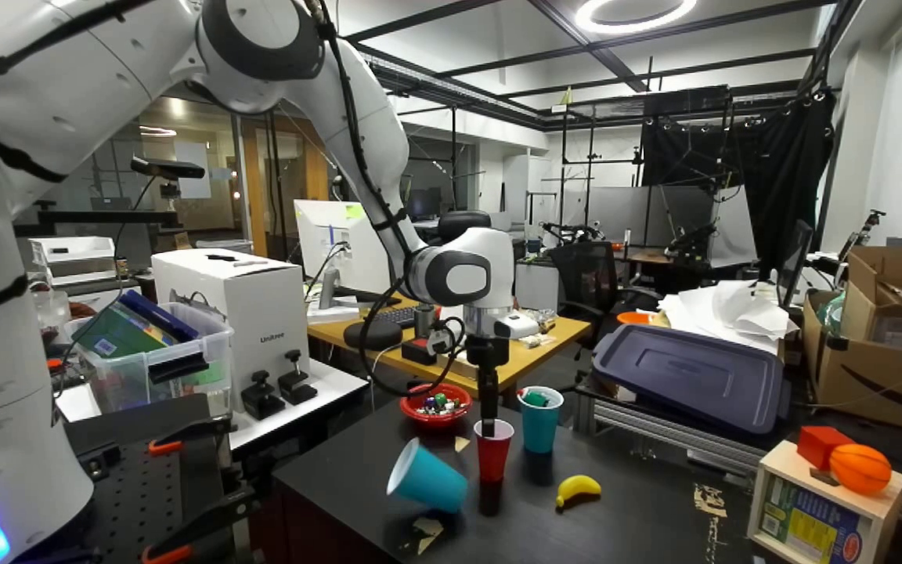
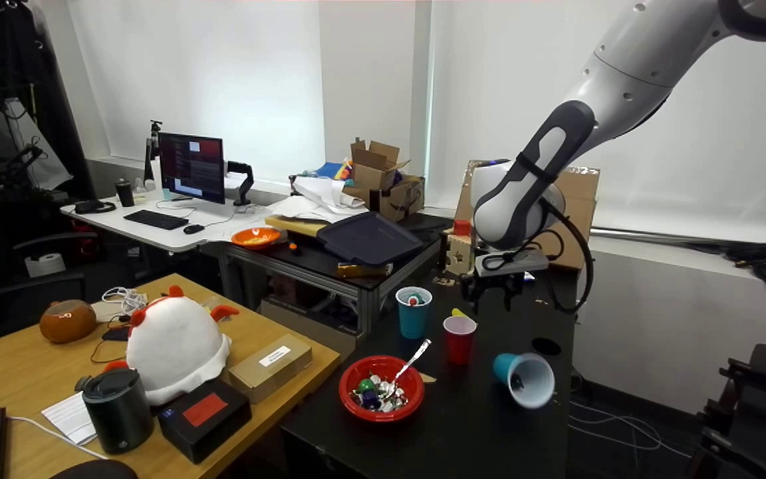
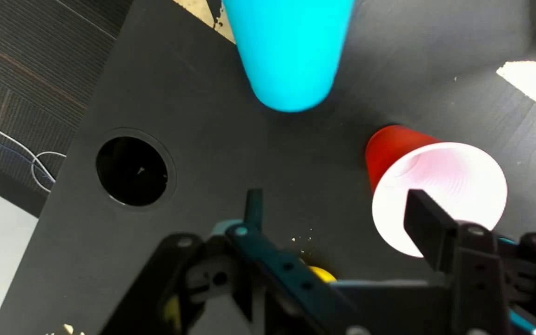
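Note:
My gripper (image 1: 488, 427) is open and empty, pointing down above the black table. It also shows in an exterior view (image 2: 491, 303) and the wrist view (image 3: 335, 200). An upright red cup (image 1: 493, 458) with a white inside is nearest; in the wrist view one fingertip overlaps its mouth (image 3: 389, 149). In an exterior view the red cup (image 2: 459, 346) stands apart from the fingers. A blue cup (image 1: 429, 478) lies on its side nearby, also in the wrist view (image 3: 291, 51). A yellow banana (image 1: 578, 489) is mostly hidden by the gripper in the wrist view (image 3: 322, 274).
An upright blue cup (image 1: 541, 429) holds small items. A red bowl (image 2: 381, 417) with shiny pieces and a spoon (image 2: 417, 354) stands at one table edge. A wooden box (image 1: 882, 509) bears a red block (image 1: 820, 446) and orange ball (image 1: 860, 468). The table has a round hole (image 3: 131, 170).

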Tool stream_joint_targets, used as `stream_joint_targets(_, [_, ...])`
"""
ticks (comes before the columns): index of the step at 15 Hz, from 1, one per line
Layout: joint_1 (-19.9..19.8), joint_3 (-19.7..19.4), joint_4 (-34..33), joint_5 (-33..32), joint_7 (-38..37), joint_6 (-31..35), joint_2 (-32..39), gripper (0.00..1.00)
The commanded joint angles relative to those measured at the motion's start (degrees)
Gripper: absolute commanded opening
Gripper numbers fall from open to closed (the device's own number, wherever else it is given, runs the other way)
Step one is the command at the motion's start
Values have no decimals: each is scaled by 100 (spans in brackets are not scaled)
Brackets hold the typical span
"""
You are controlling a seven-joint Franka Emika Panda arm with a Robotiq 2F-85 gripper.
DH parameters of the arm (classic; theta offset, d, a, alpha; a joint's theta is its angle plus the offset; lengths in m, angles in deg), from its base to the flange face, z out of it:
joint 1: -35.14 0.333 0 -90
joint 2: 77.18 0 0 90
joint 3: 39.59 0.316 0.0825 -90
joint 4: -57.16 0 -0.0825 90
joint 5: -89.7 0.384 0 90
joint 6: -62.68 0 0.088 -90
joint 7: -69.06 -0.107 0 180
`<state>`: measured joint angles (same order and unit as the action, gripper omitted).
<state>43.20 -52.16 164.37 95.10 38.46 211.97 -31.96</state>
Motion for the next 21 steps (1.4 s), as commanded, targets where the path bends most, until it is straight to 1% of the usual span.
stream_joint_targets(1, [57, -2, 17, -37, -87, 62, -47, 100])
stream_joint_targets(3, [74, 12, 34, -37, -73, 75, -77, 100])
stream_joint_targets(5, [34, 110, 12, 1, 31, 58, -82, 100])
stream_joint_targets(6, [-28, 233, 20, 50, 148, 50, -101, 100])
stream_joint_targets(7, [32, 283, 225, 55, 144, 118, -221, 100])
stream_joint_targets(9, [-48, 542, 224, 96, 394, 145, -211, 100])
stream_joint_targets(13, [-107, 982, 326, 16, 1128, 138, -241, 100])
stream_joint_targets(18, [-330, 1569, 474, -29, 2387, 72, -228, 100])
stream_joint_targets(21, [-359, 1714, 607, -180, 2965, -25, -252, 100])
